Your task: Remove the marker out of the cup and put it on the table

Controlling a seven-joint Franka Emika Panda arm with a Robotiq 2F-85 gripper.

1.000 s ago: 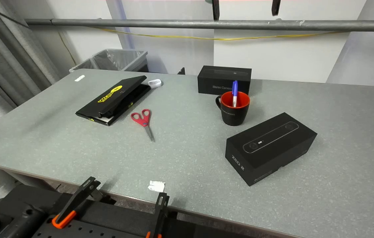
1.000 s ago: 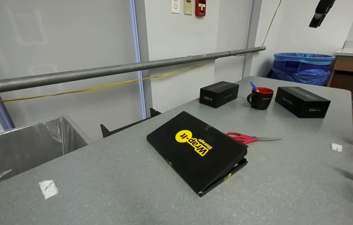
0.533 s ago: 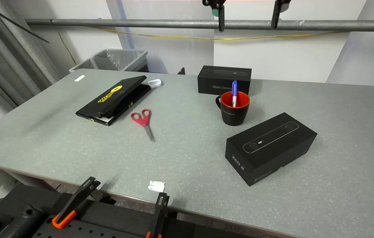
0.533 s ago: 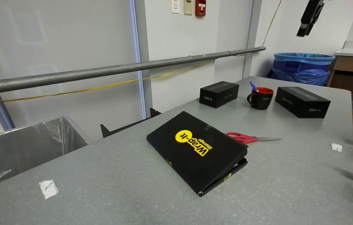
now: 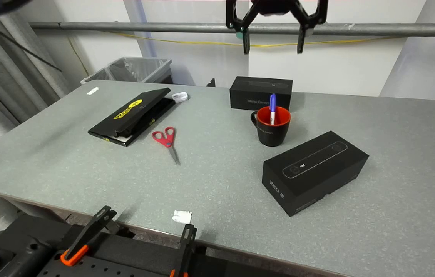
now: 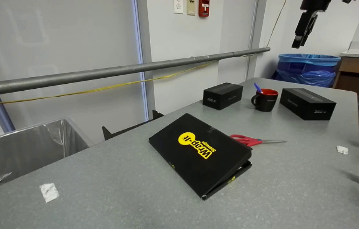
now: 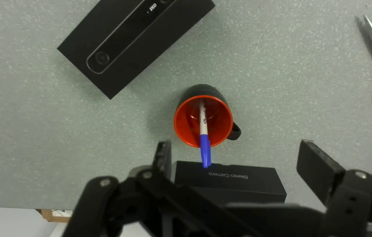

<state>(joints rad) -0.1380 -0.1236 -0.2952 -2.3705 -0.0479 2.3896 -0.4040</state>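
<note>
One marker (image 5: 273, 109) stands in the cup (image 5: 271, 135) in an exterior view, blue cap (image 5: 273, 100) up, white barrel (image 5: 272, 118) down inside, its long axis close to vertical. The cup sits on the worktop (image 5: 217, 173) between the back box (image 5: 256, 91) and the front box (image 5: 313, 169). The claw (image 5: 273, 52) hangs above, well apart from the marker, fingers (image 5: 246, 42) spread and pointing down.

In an exterior view with the handle (image 6: 254, 101) at the cup's left, the marker tilts up and left, toward the back box. The claw is at upper right, slanting down to the left, seen nearly edge-on.

In the wrist view the marker runs nearly top to bottom, barrel in the cup, cap jutting out toward the back box. Low in that view, the fingers stand wide apart.
</note>
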